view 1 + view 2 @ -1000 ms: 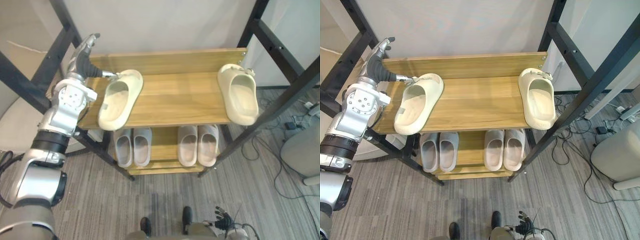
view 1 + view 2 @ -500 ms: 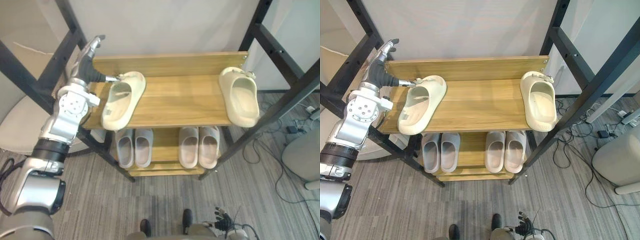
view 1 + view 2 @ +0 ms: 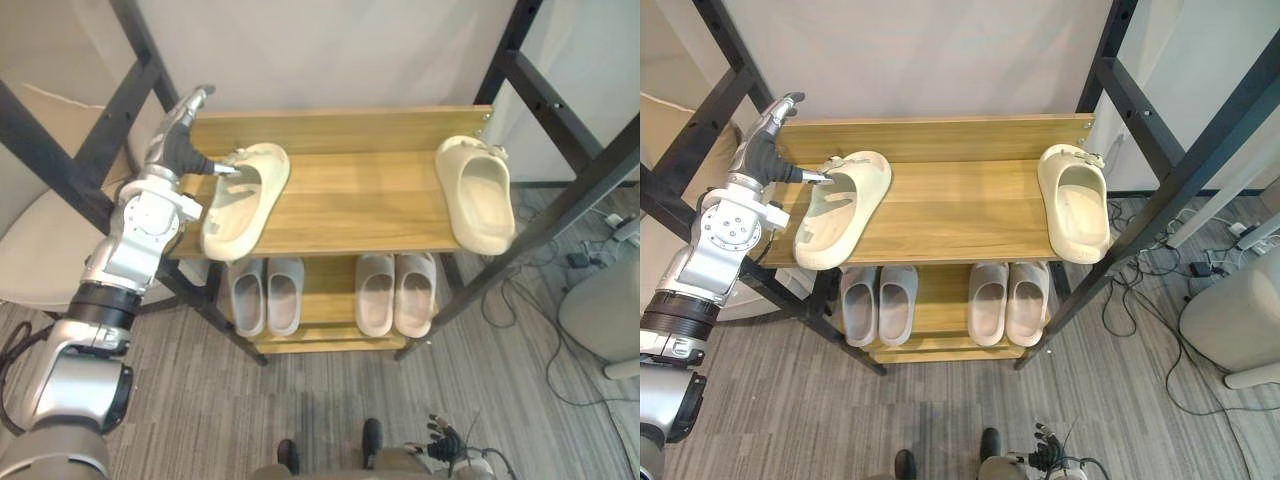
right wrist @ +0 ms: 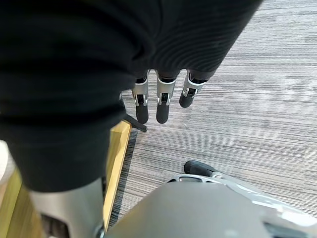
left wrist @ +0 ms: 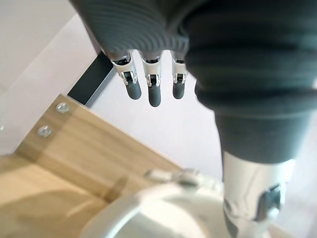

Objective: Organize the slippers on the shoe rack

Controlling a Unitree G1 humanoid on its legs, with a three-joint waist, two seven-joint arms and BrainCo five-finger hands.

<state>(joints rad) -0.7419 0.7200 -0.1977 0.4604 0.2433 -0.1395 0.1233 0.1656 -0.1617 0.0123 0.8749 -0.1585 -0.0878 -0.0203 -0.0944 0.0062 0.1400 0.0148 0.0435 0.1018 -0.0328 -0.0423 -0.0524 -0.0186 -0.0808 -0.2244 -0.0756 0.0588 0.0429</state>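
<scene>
Left hand (image 3: 174,143), thumb seemingly touching cream slipper (image 3: 238,205), toe rearward, slightly diagonal

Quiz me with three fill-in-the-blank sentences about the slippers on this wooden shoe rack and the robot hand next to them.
1. The top shelf of the wooden shoe rack holds ___ cream foam slippers, one near each end.
2. The lower shelf holds ___ light grey slippers, lined up in pairs.
3. The hand at the tilted cream slipper is the robot's ___ one.

Missing words: two; four; left.
</scene>
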